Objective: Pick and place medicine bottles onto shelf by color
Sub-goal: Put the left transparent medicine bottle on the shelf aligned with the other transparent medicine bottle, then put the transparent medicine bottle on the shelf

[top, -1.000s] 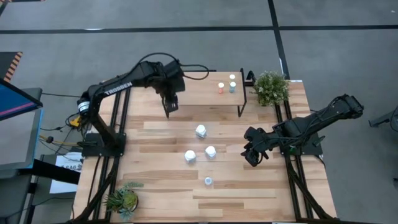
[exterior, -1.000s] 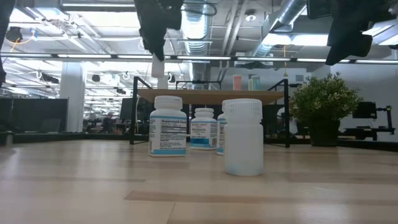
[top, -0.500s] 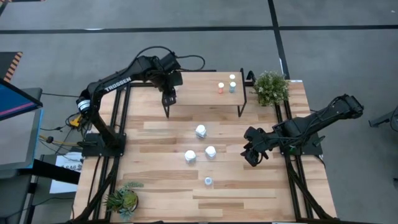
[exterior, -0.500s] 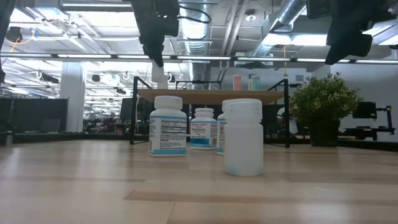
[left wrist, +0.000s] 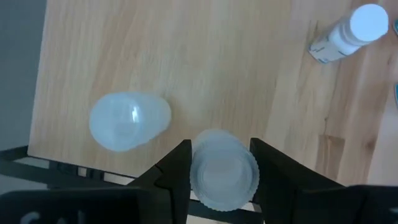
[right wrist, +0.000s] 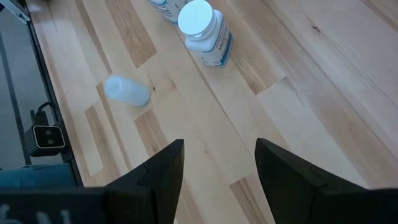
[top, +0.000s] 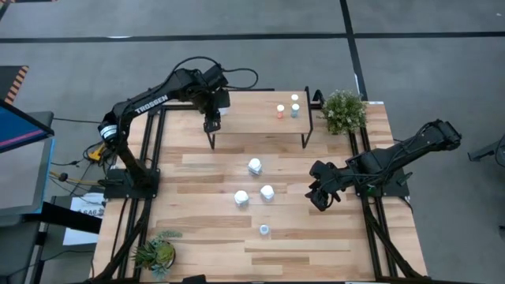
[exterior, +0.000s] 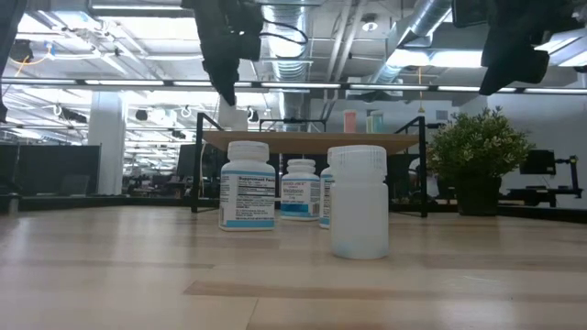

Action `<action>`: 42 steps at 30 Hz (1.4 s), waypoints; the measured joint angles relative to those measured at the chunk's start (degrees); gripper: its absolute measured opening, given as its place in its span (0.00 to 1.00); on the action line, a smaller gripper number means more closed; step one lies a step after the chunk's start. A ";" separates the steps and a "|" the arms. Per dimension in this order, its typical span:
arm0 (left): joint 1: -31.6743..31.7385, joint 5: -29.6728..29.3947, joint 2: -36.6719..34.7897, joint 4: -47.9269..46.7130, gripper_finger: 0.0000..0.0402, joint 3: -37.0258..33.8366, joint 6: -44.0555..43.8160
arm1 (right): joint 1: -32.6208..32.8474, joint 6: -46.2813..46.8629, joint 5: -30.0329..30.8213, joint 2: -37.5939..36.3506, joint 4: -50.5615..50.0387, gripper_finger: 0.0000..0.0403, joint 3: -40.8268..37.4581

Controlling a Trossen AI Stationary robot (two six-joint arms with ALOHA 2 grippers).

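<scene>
My left gripper (top: 211,121) is over the left end of the shelf (top: 260,122), shut on a small pale-capped bottle (left wrist: 224,175). A second pale bottle (left wrist: 129,121) stands on the shelf top beside it. Orange, pale (top: 294,99) and light-blue (top: 294,110) bottles stand at the shelf's right end. Three white bottles with blue labels (top: 255,166) (top: 267,192) (top: 241,199) and a small bottle (top: 264,229) stand on the table. My right gripper (top: 319,197) is open and empty at the table's right. My left gripper pinches the small pale-capped bottle by its two opposite sides (left wrist: 194,171) between its two fingers. The fingers come from above, pointing down. The bottle stands upright below them (exterior: 233,117), right at the shelf top; whether it rests on it, I cannot tell.
A potted plant (top: 344,112) stands at the far right corner beside the shelf and another (top: 156,252) at the near left corner. In the right wrist view a white bottle (right wrist: 203,26) and the small bottle (right wrist: 127,91) stand ahead of the open fingers.
My left gripper has moved toward the table's far edge and down over the shelf's left end, carrying the pale bottle. The bottle has stayed upright and come down close to the shelf top. My right arm has kept still.
</scene>
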 joint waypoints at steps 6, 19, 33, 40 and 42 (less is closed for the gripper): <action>0.22 0.05 1.32 1.21 0.30 0.00 -2.31 | -0.02 1.21 0.00 0.00 0.04 0.54 0.00; -0.19 -0.24 1.84 1.27 0.33 0.00 -2.53 | -0.02 1.32 0.00 -0.02 0.19 0.54 0.00; -0.19 -0.35 1.84 1.01 0.57 0.06 -3.68 | 0.00 1.23 0.00 -0.02 0.17 0.54 0.00; -0.19 -2.89 1.84 -0.68 0.60 6.14 -5.66 | 0.00 1.23 0.00 -0.02 0.17 0.54 0.00; -0.19 -3.05 1.73 -1.99 0.60 9.00 -5.77 | 0.00 1.25 0.00 -0.01 0.17 0.54 0.00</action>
